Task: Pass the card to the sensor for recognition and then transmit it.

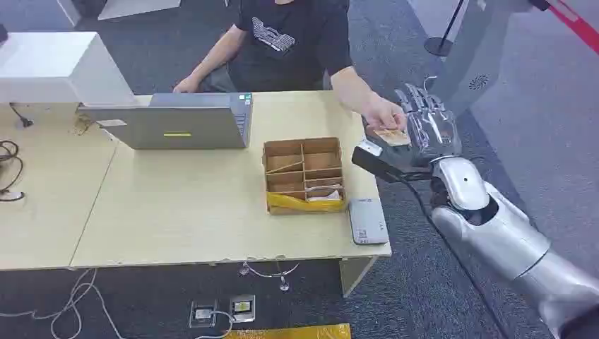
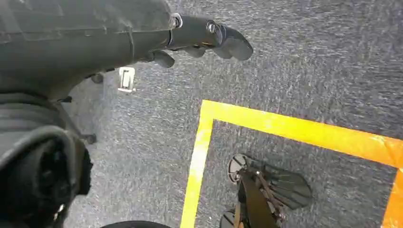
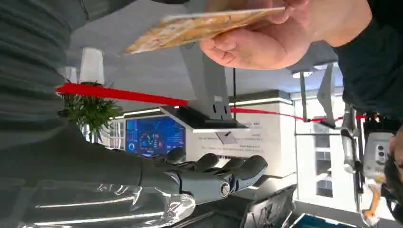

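A person's hand (image 1: 380, 113) grips a tan patterned card (image 1: 392, 135) at the table's far right edge, right against my right hand (image 1: 431, 123). My right hand is held out about level beside the table with its fingers straight and apart. In the right wrist view the card (image 3: 204, 26) sits in the person's fingers (image 3: 266, 42), while my fingers (image 3: 214, 178) lie stretched out well apart from it, holding nothing. The grey card sensor (image 1: 367, 220) lies flat near the table's front right corner. My left hand (image 2: 204, 38) hangs over the carpet, holding nothing.
A cardboard box (image 1: 304, 173) with compartments stands left of the sensor on the wooden table (image 1: 176, 212). A grey laptop (image 1: 176, 123) is at the back, with the seated person (image 1: 289, 35) behind it. A white machine (image 1: 56, 67) is at the far left.
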